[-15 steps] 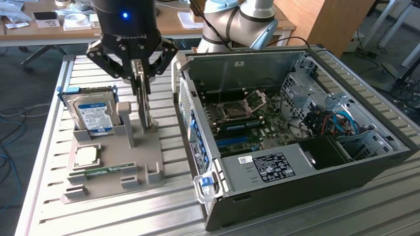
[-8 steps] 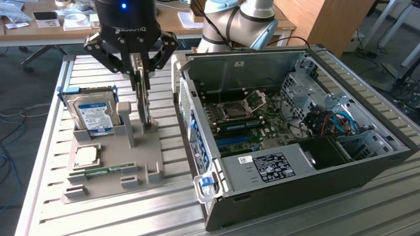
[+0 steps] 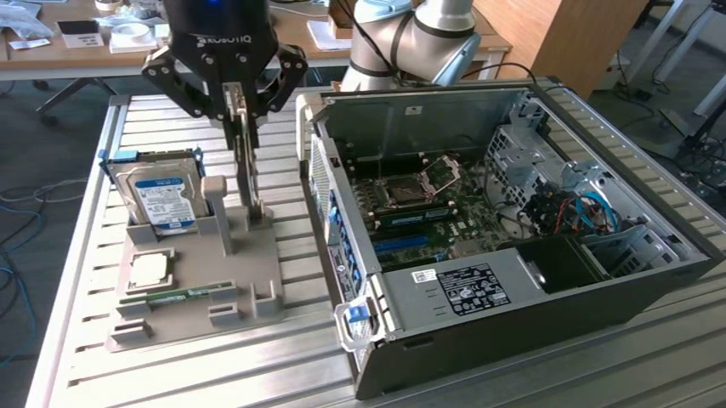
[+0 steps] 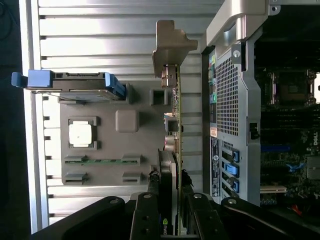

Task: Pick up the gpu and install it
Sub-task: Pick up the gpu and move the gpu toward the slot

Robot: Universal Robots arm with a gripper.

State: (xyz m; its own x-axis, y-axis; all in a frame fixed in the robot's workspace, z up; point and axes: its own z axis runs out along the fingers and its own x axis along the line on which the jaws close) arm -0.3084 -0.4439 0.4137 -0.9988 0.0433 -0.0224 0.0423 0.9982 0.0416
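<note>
I count one arm (image 3: 403, 38) with one gripper (image 3: 241, 110). The gripper is clamped on the one gpu (image 3: 247, 170), pinching the card from both faces near its upper end. The gpu stands upright and edge-on over the one grey holder (image 3: 244, 255), which sits on the slatted bench (image 3: 170, 374). Its lower end is down among the holder's posts, and I cannot tell whether it has cleared its slot.

The holder carries three other parts, one of each:
- a hard drive (image 3: 165, 197) with a blue label, standing upright at the far end
- a square processor chip (image 3: 148, 270), lying flat in its pocket
- a narrow green memory stick (image 3: 182, 297), standing on its long edge nearer the camera

Just beside the holder, on the exterior view's right, lies one open computer case (image 3: 499, 327).

The exterior view gives me the inside of the case: one motherboard (image 3: 443, 217) with a single open processor socket (image 3: 437, 180), and one power supply (image 3: 477, 289) with a white label. It also shows how tall the card stands under the gripper.

The wrist view looks straight down the card. There I see its silver end bracket (image 4: 172, 47) at the far end and the green board edge (image 4: 178, 125) running back. The two dark fingers (image 4: 149, 215) close in on either side of the black shroud. I also count three blue tabs (image 4: 231, 169) on the case's perforated rear panel, just beside the card.
</note>
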